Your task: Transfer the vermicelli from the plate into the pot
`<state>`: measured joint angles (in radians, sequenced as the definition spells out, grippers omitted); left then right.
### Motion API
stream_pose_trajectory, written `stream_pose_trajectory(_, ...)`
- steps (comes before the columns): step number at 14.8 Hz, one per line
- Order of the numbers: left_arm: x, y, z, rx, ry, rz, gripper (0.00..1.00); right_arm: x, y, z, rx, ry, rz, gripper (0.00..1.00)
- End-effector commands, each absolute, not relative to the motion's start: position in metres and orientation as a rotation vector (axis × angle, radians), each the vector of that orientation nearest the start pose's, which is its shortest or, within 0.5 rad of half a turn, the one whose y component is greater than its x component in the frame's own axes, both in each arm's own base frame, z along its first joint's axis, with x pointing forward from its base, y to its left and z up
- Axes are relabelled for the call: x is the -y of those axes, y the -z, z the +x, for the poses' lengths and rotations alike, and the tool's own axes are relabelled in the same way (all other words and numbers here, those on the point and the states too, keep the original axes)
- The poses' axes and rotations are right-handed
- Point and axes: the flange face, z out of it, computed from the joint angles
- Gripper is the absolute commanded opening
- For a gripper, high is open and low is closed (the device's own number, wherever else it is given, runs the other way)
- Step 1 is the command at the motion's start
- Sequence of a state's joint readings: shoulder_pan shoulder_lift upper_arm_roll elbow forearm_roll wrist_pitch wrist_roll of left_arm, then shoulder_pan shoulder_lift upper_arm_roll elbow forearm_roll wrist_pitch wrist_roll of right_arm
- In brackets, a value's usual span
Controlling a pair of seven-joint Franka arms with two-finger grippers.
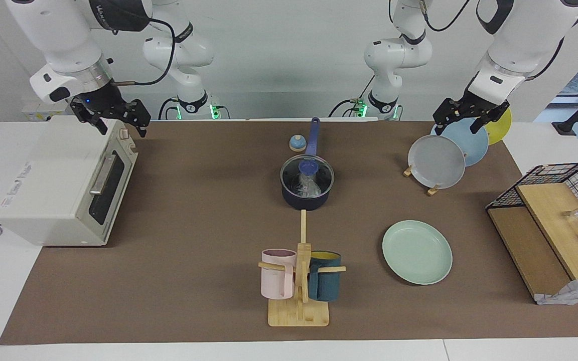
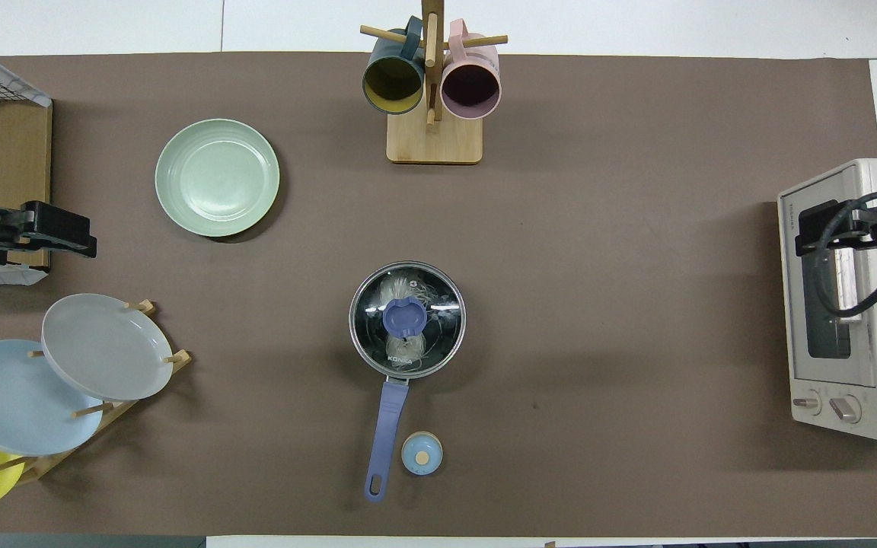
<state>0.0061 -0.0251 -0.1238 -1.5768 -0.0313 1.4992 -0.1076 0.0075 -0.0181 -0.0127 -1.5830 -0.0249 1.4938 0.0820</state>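
Note:
The dark navy pot (image 1: 305, 201) stands mid-table with its long blue handle (image 2: 384, 426) pointing toward the robots. A glass lid with a blue knob (image 2: 407, 317) sits on it. Whitish vermicelli (image 1: 310, 186) lies inside, seen through the lid, and also shows in the overhead view (image 2: 402, 290). The mint-green plate (image 1: 417, 252) lies bare, farther from the robots and toward the left arm's end; it also shows in the overhead view (image 2: 217, 176). My left gripper (image 1: 462, 120) is open and empty, raised near the plate rack. My right gripper (image 1: 118, 120) is open and empty, raised over the toaster oven.
A wooden rack (image 1: 432, 189) holds grey (image 1: 437, 161), light blue (image 1: 469, 140) and yellow plates. A mug tree (image 1: 299, 311) carries a pink mug and a dark teal mug. A toaster oven (image 1: 63, 190), a small blue round object (image 1: 297, 143) and a wire basket (image 1: 560, 175) are present.

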Motion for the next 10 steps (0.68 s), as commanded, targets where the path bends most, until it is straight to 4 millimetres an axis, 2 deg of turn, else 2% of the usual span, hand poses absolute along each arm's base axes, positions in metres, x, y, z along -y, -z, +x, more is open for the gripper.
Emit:
stream_pose_trajectory(1, 0.0625, -0.6277, 0.5325, -0.016, -0.073, -3.155, 1.00, 0.0071, -0.6231, 0.5348, -0.098, -0.087, -3.158, 1.00)
stream_pose_trajectory(10, 0.0600, -0.6285, 0.5330, -0.001, -0.069, -3.156, 1.00, 0.0043, -0.6241, 0.5368, -0.088, -0.065, -3.156, 1.00)
